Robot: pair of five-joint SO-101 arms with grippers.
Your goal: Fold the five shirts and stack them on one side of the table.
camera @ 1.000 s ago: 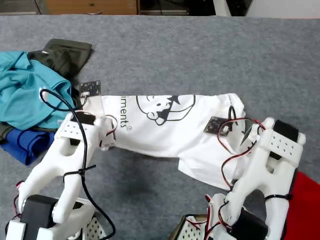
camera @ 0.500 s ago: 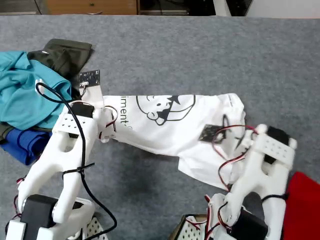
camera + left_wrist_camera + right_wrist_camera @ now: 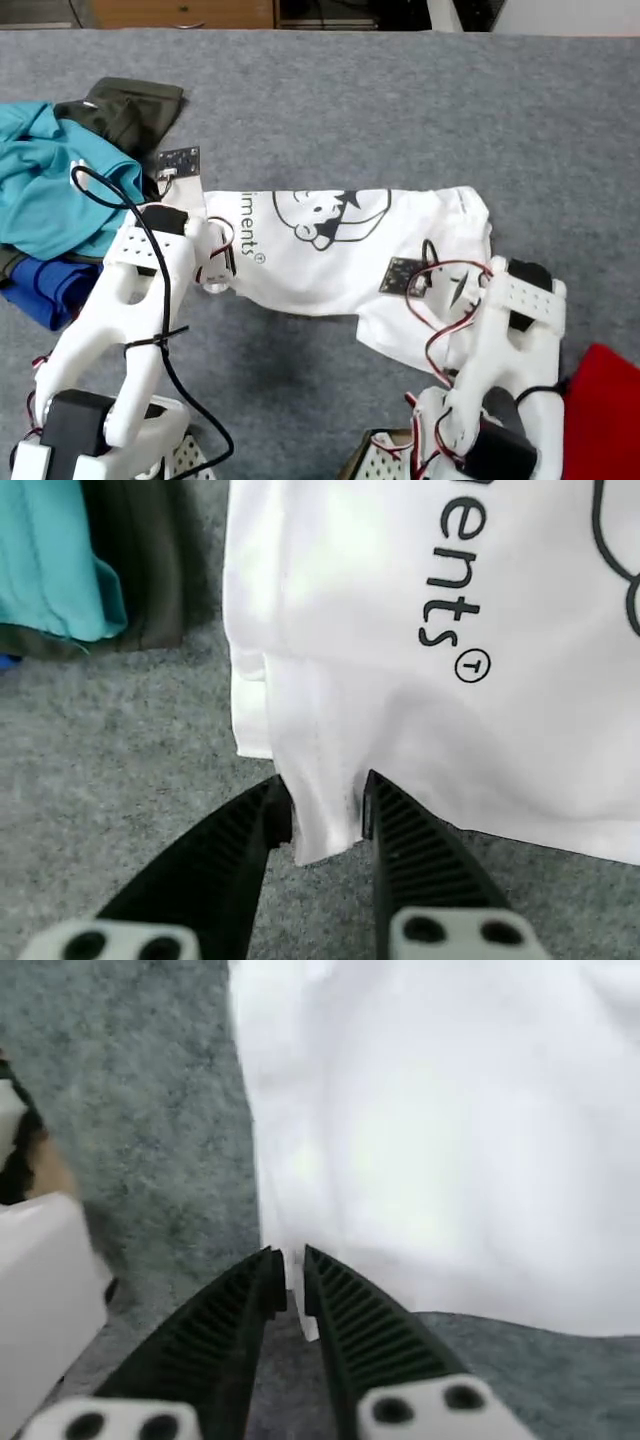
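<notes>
A white shirt (image 3: pixel 330 250) with black print lies spread across the middle of the grey table. My left gripper (image 3: pixel 322 815) is part open around the hem at the shirt's left end, a fold of white cloth (image 3: pixel 320 810) between its black fingers. At the shirt's near right part, my right gripper (image 3: pixel 294 1285) is shut on a thin edge of the fabric (image 3: pixel 400 1140). Both white arms (image 3: pixel 130 300) (image 3: pixel 505 340) come in from the near edge. A teal shirt (image 3: pixel 50 190), a dark olive shirt (image 3: pixel 130 110) and a blue shirt (image 3: pixel 45 285) are heaped at the left.
A red shirt (image 3: pixel 600 410) lies at the near right corner, beside the right arm. Bare grey table (image 3: pixel 400 110) stretches behind the white shirt. Wood furniture (image 3: pixel 180 12) stands past the far edge.
The right arm has shifted slightly left and lowered. The left arm has nudged slightly, its gripper opening partway around the hem.
</notes>
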